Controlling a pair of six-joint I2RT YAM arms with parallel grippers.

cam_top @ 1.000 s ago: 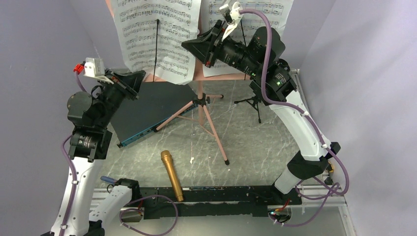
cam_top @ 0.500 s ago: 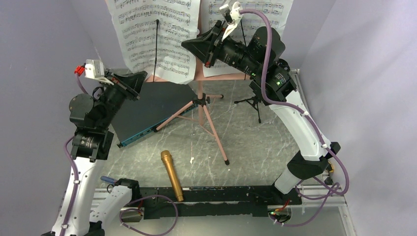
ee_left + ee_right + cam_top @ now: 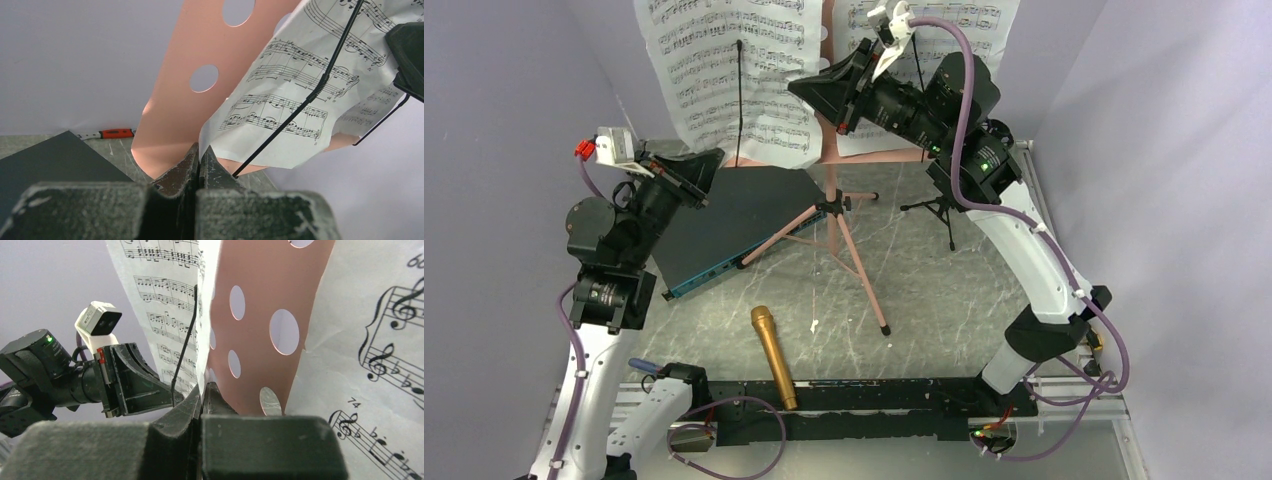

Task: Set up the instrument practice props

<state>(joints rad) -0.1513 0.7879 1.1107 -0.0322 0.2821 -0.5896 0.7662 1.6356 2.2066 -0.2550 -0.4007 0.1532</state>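
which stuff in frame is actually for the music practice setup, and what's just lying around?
For the job: pink music stand, left music sheet, right music sheet, gold microphone, small black tripod.

Lying about: dark flat panel, red-handled tool, small white scrap.

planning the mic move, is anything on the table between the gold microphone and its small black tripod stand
Yes: one leg of the pink music stand crosses the tabletop line from the gold microphone to the small black tripod mic stand. Carried higher, it would likely clear.
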